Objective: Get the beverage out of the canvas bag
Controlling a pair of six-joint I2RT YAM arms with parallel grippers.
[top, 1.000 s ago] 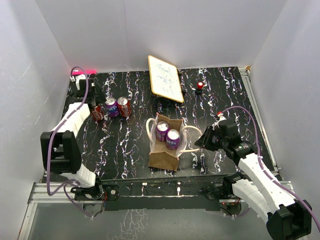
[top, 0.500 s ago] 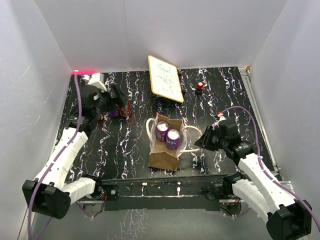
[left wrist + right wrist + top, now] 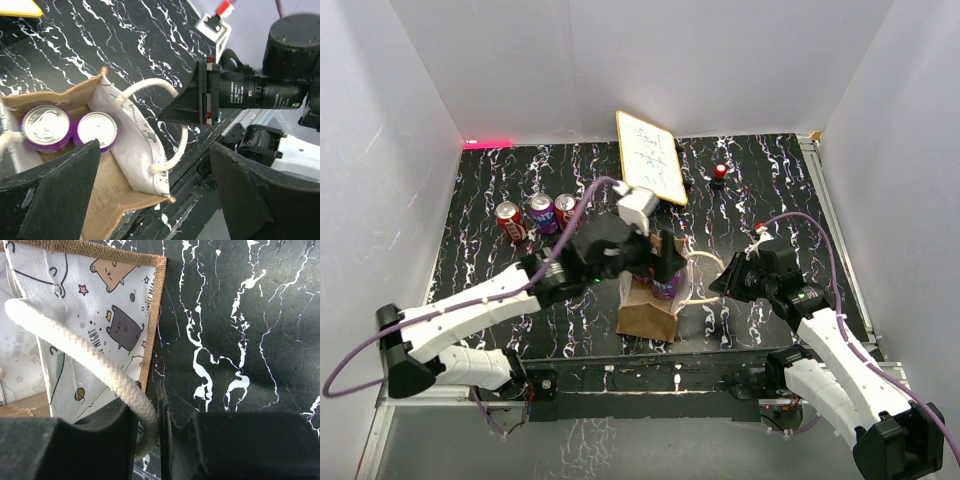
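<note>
The canvas bag (image 3: 648, 318) stands open near the front middle of the table, tan outside with a printed white lining (image 3: 110, 300). Two purple beverage cans (image 3: 46, 127) (image 3: 96, 131) stand upright inside it, side by side. My left gripper (image 3: 656, 262) hovers open over the bag's mouth, and in the left wrist view (image 3: 155, 200) its jaws are spread wide, with nothing between them. My right gripper (image 3: 718, 284) is at the bag's right side, shut on the cream rope handle (image 3: 90, 365). The handle runs down between the right gripper's (image 3: 147, 405) jaws.
Three cans, two red (image 3: 508, 222) (image 3: 567, 210) and one purple (image 3: 542, 212), stand at the back left. A wood-framed whiteboard (image 3: 650, 157) leans at the back middle. A small red object (image 3: 720, 172) sits behind the right arm, and a red-and-white piece (image 3: 759, 231) is near it.
My left arm has swung from the cans at the back left across to above the bag, still open. The right arm and the bag have not moved.
</note>
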